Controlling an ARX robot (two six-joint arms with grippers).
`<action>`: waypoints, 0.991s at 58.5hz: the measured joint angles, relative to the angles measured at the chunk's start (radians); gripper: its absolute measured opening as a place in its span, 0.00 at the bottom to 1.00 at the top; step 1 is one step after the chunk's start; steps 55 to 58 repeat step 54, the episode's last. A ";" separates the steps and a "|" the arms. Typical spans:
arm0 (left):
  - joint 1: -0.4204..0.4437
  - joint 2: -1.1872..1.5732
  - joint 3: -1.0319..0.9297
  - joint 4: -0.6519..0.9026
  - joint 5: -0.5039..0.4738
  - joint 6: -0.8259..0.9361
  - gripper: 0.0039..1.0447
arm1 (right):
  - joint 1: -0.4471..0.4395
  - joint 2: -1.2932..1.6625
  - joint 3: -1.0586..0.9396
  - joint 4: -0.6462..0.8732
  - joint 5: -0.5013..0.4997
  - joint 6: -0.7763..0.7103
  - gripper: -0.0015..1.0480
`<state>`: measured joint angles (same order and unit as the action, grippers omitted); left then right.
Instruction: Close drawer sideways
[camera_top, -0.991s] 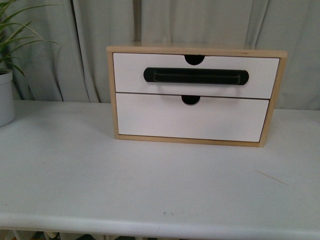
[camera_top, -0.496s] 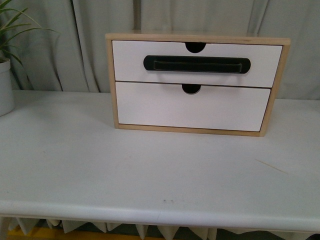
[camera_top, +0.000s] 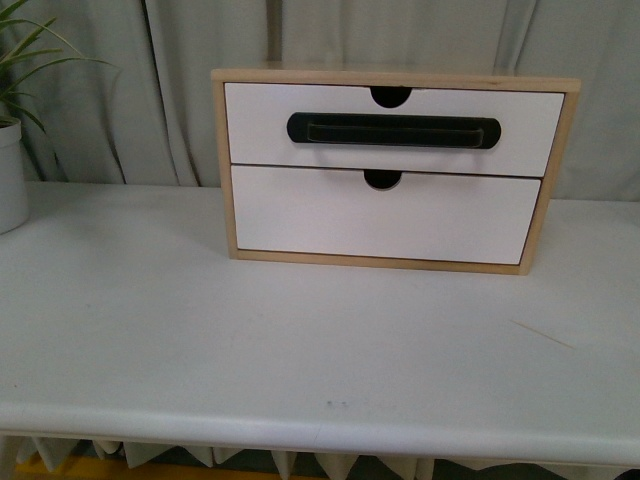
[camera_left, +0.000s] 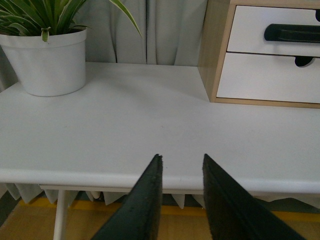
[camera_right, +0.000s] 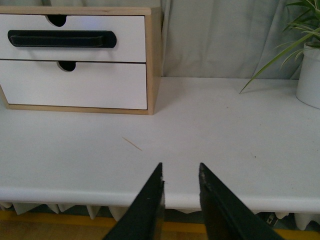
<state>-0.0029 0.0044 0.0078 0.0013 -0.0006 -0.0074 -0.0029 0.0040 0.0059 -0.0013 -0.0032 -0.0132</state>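
The drawer (camera_top: 394, 128) sits flush in the cabinet (camera_top: 393, 168) at the table's (camera_top: 300, 350) far side. Left gripper (camera_left: 182, 165) and right gripper (camera_right: 180, 171) hover at the near edge, slightly parted, empty.

1. The white table (camera_top: 200, 340) is wide and smooth, with a round front edge.
2. A wooden box (camera_top: 222, 170) with two drawers stands on it near the back.
3. A white plant pot (camera_top: 10, 180) stands on the table, well apart from the box.
4. A thin stick (camera_right: 132, 144) lies on the table in front of the box.
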 joint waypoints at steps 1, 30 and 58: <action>0.000 0.000 0.000 0.000 0.000 0.000 0.38 | 0.000 0.000 0.000 0.000 0.000 0.000 0.29; 0.000 0.000 0.000 0.000 0.000 0.001 0.95 | 0.000 0.000 0.000 0.000 0.000 0.002 0.91; 0.000 0.000 0.000 0.000 0.000 0.001 0.95 | 0.000 0.000 0.000 0.000 0.000 0.002 0.91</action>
